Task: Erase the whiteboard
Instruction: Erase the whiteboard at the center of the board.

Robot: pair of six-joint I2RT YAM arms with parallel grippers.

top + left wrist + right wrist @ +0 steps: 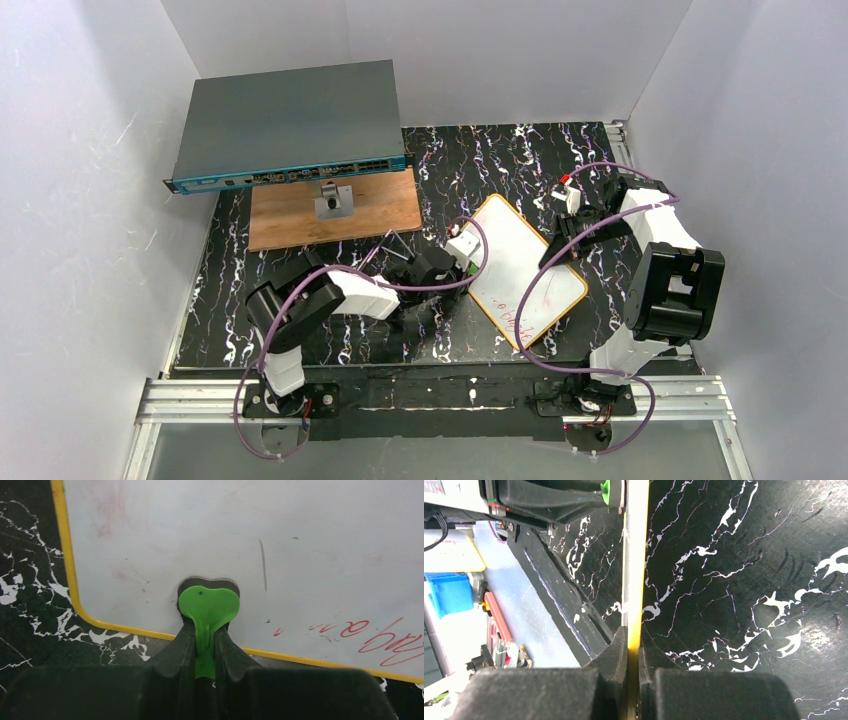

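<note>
Your left gripper (205,632) is closed on the thin stem of the green eraser (209,604); both fingers pinch the tab. The heart-shaped head, backed by dark felt, lies against the whiteboard (260,535) just inside its yellow rim.

Your right gripper (633,647) is clamped on the board's far rim; its wrist view shows that rim running edge-on between the fingers. I cannot tell whether that side is lifted off the table (300,300) or merely pinned.

Location: the board lies askew on the black marbled table between the two arms. Red writing (380,635) runs along the near rim to the eraser's right; a short dark stroke (262,565) and faint pink smears mark the rest of the surface.

Handling, as judged:
- The board looks thin, stiff, light and slick; it would likely slide or pivot under wiping pressure, so the rim hold opposite the eraser seems the right place to restrain it.
- The eraser is small and its stem narrow; it may twist in the pinch if pressed hard sideways, so moderate downward force with the felt kept flat appears advisable.
- Most of the erasing seems to lie toward the red marks.

A grey network switch (285,125) and a wooden panel (290,215) sit at the far left, well apart from the work.
</note>
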